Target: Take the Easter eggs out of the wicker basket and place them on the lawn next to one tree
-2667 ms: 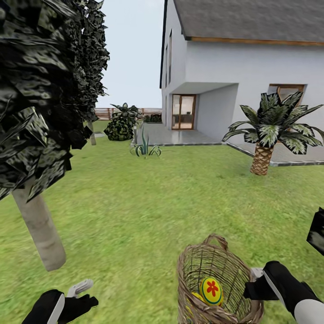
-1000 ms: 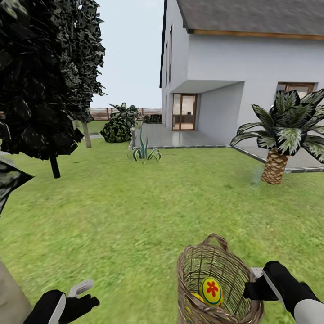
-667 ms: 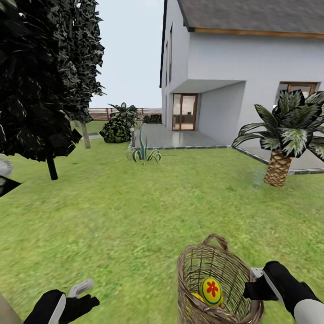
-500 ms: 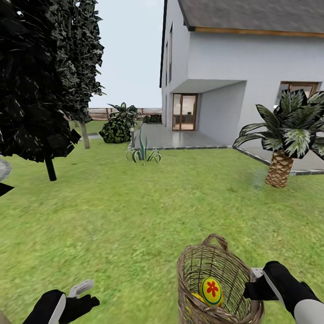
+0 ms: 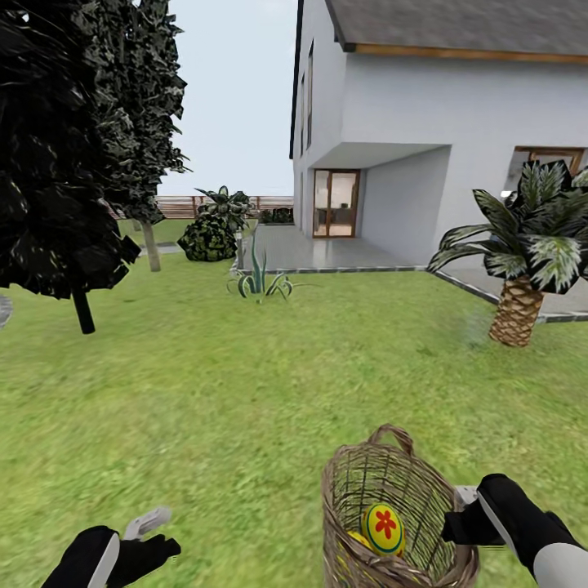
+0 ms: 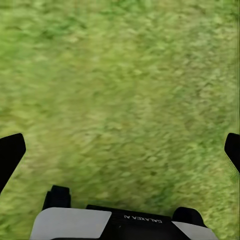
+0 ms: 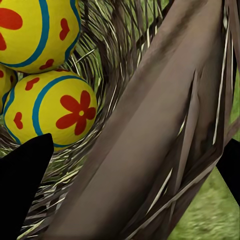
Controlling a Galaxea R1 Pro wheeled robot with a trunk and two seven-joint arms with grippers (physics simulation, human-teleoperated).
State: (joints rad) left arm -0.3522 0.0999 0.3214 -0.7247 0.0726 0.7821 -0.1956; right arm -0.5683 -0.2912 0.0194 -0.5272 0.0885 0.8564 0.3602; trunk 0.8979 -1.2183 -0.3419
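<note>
The wicker basket (image 5: 398, 510) is held off the lawn (image 5: 245, 384) at its rim by the right gripper (image 5: 459, 500), whose fingers are seen in the right wrist view closed on the rim band with the weave between them; the basket is carried low and in front of the robot, with its loop handle on the far side of the rim. The Easter eggs (image 7: 52, 112) are lying in the bottom of the basket: two are plainly seen and the edge of a third is glimpsed beside them in the right wrist view, none yet taken out. The left gripper (image 6: 120, 150) is held empty over bare grass, its fingers spread wide apart. The step in hand is judged to be carriage of the basket toward a tree, so the basket should be kept level and the grip left undisturbed, lest an egg be tipped out over the rim; the base is best brought to rest near a trunk before any egg is lifted. Relative to the basket, a thin-trunked tree (image 5: 145, 237) is stood far ahead to the left, with a dark narrow tree (image 5: 57, 163) nearer on that side; a short palm (image 5: 523, 269) is ahead to the right at the paving edge, and the house (image 5: 441, 131) lies well beyond. The grass between is open and flat, with a spiky plant (image 5: 260, 278) far ahead
</note>
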